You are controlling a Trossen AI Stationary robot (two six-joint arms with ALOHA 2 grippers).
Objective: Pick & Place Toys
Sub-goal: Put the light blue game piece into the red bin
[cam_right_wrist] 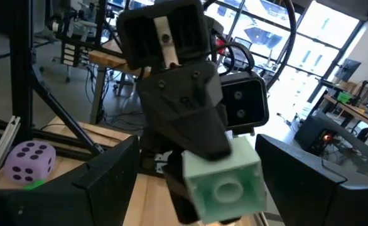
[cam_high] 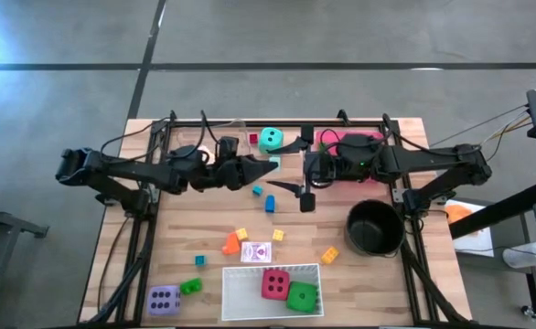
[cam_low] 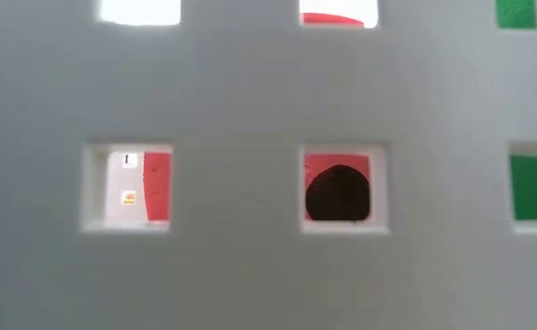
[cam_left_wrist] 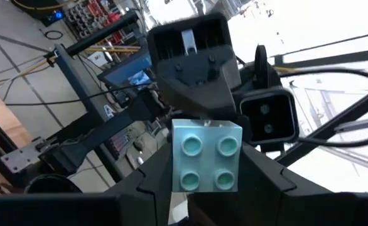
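A pale green block [cam_left_wrist: 206, 157] hangs above the table's middle, and my left gripper [cam_high: 268, 167] is shut on it. My right gripper [cam_high: 289, 168] faces it from the table's right, open. One right finger [cam_right_wrist: 108, 179] stands on each side of the block [cam_right_wrist: 225, 179]; I see no touch. A teal die [cam_high: 270, 139] sits at the far edge. A red die [cam_high: 274, 283] and a green die [cam_high: 301, 295] lie in the white tray [cam_high: 241, 292]. A purple die [cam_high: 164, 300] rests near the front left corner. Small blocks [cam_high: 231, 243] and a card [cam_high: 258, 252] lie on the table's middle. My left gripper pinches the pale green block by two opposite sides [cam_left_wrist: 176, 164] between its two fingers [cam_left_wrist: 147, 187]. The fingers come about level from the table's left. The block is lifted clear of the table, studs toward my left wrist and hollow underside [cam_right_wrist: 225, 188] toward my right gripper.
A black pot [cam_high: 375, 227] stands at the right. A pink tray [cam_high: 326, 137] lies at the far edge under my right arm. In the low view the white tray's holed wall [cam_low: 241, 238] blocks nearly everything. Blue blocks [cam_high: 270, 203] lie below the grippers.
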